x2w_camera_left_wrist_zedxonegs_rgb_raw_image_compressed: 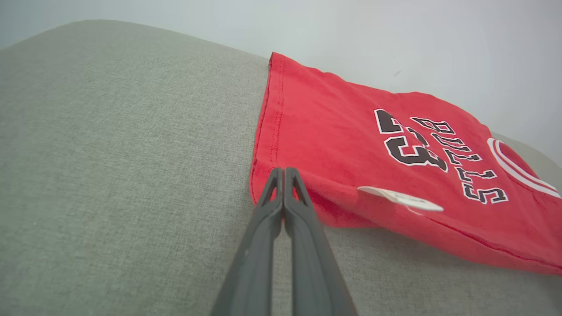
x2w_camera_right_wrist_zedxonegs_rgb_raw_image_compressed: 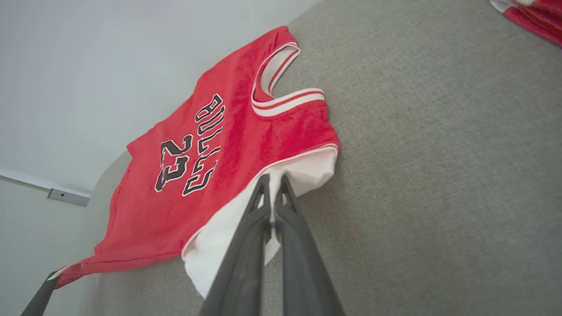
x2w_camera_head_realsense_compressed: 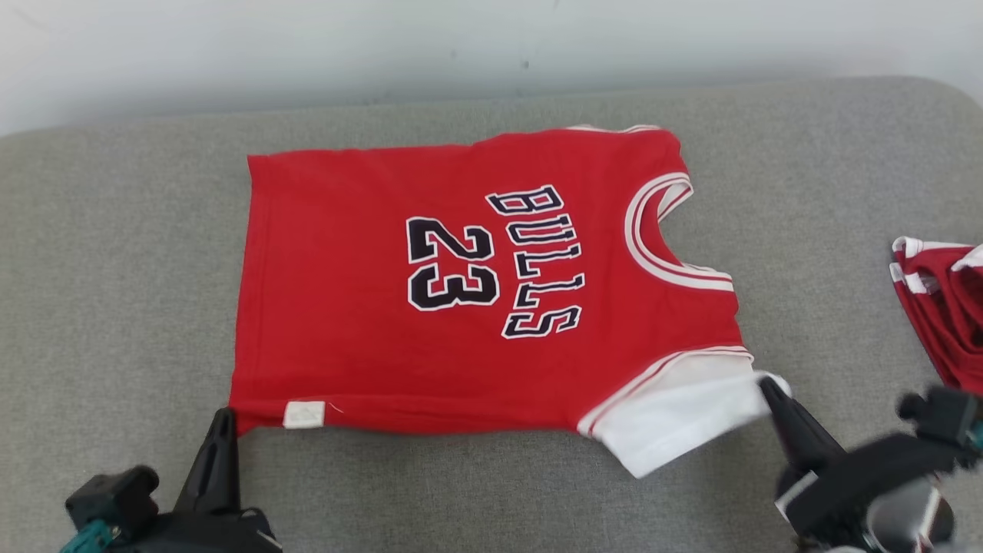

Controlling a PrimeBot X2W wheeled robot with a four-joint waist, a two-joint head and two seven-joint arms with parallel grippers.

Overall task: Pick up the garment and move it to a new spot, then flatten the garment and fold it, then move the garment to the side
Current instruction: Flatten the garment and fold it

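Red jersey (x2w_camera_head_realsense_compressed: 430, 307) flat on grey cushion (x2w_camera_head_realsense_compressed: 115, 269), near edge pinched: left fingers (x2w_camera_left_wrist_zedxonegs_rgb_raw_image_compressed: 263, 219) clamped on hem corner (x2w_camera_left_wrist_zedxonegs_rgb_raw_image_compressed: 260, 193), right fingers (x2w_camera_right_wrist_zedxonegs_rgb_raw_image_compressed: 250, 228) clamped on white sleeve (x2w_camera_head_realsense_compressed: 676, 415). Probably fold next: raise both ends level, keep edge taut, lay across far edge squarely.

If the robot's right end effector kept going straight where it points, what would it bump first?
The white sleeve: the right end effector is shut on its edge right now. Beyond that probably comes the red jersey, though depth is unclear.
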